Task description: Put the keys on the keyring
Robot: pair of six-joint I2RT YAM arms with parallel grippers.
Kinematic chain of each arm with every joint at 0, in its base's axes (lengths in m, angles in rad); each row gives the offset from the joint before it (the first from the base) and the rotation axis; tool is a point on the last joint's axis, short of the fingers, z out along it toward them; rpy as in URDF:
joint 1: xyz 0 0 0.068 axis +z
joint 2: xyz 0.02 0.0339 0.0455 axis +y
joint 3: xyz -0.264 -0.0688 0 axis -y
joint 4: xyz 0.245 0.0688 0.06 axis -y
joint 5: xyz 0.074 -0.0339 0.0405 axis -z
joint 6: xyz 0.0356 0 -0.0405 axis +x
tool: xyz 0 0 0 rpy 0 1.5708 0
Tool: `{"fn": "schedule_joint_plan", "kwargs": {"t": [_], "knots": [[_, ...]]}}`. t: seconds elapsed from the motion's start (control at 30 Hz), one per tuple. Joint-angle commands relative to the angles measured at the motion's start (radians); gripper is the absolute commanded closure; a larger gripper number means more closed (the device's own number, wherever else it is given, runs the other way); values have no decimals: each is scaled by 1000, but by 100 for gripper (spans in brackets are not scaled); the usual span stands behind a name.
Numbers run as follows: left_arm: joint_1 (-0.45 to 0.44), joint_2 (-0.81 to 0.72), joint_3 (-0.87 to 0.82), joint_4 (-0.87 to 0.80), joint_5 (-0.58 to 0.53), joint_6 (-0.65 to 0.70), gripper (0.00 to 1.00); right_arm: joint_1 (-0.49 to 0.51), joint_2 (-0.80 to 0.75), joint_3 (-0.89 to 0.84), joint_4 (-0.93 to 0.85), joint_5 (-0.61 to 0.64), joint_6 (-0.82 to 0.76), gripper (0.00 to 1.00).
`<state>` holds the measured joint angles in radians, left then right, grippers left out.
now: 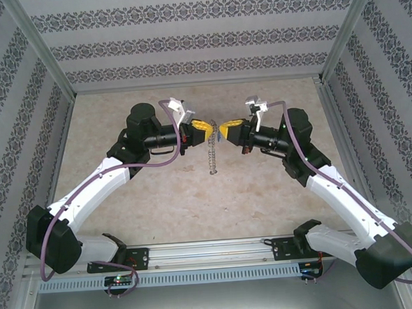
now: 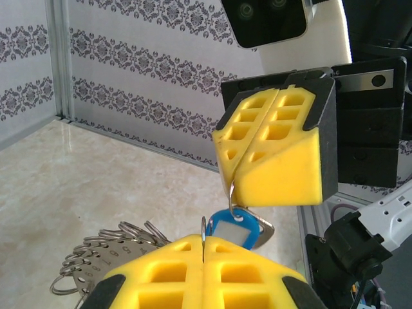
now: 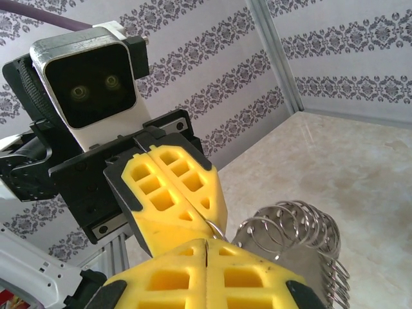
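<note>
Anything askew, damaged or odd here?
Nothing damaged or spilled. The keyring dangles as a metal plate with rings along its edge from the shut left gripper, while the right gripper, tip to tip with it, pinches the wire loop of the blue key.

Stamped characters run along the pale band of the keyring (image 2: 95, 262). Too blurred to read. No other legible text.

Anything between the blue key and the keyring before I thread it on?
Nothing visible. The key hangs from the shut right gripper. The keyring hangs just below, by the shut left gripper, and only open air seems to lie between them.
</note>
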<state>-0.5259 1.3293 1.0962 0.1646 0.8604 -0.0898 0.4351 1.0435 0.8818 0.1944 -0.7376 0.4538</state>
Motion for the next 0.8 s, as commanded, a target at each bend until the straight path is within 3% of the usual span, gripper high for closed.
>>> {"fn": "schedule_joint_plan", "kwargs": {"t": [0.0, 0.77], "knots": [[-14, -6, 38, 35, 15, 9, 100, 19, 11, 40, 37, 12, -15, 100], [-29, -22, 42, 33, 16, 13, 100, 6, 43, 11, -10, 92, -51, 100]]}}
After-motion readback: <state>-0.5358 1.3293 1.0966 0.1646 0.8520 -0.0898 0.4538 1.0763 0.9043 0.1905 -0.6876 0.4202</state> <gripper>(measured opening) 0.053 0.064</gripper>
